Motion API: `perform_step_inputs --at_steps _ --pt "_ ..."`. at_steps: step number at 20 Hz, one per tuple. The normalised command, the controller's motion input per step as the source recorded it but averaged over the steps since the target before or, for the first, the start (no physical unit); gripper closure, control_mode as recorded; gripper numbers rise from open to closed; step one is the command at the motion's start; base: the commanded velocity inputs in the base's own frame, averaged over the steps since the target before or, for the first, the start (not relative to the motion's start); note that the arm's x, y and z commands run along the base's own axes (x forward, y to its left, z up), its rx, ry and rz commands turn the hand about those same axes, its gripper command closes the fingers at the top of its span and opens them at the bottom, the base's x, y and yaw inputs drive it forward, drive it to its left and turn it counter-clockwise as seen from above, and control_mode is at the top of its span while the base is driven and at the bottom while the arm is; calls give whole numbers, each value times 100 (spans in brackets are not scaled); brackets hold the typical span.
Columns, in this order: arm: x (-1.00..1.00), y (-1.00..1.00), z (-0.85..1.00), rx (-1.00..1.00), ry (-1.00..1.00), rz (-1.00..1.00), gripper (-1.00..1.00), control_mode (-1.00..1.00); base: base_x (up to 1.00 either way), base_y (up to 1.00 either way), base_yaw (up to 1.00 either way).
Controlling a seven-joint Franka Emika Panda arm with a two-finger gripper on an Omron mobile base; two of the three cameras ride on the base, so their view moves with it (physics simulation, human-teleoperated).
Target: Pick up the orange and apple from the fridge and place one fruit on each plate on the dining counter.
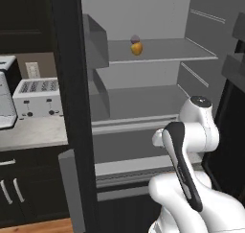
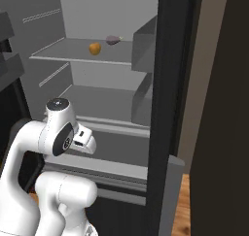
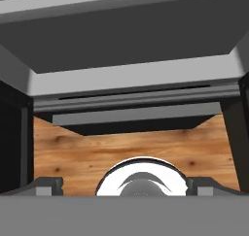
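Fridge [image 1: 143, 16] shelving is carrying the one fruit that matters now: a yellowish, orange-shaded fruit, most likely the apple [image 1: 137, 48], is sitting on the upper shelf [image 1: 162, 52] with a dull purple, elongated object just behind it, while the gripper [image 3: 124, 187] is hanging much lower, in front of the fridge's bottom section and pointing down at the wooden floor [image 3: 73, 152]. Its fingertips [image 3: 48, 185] are standing well apart, so it is looking open and holding nothing. Judging from this, the coming reach is needing to go up and inward.
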Motion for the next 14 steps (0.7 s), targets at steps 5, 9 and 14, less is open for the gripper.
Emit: perform_step_inputs --at_steps 5,9,14 --pt "0 0 0 0 0 0 -100 100 44 -21 7" --pt "37 -13 -1 0 0 4 -100 -100 12 -4 1" --pt "41 -15 0 0 0 3 -100 -100 0 0 0"
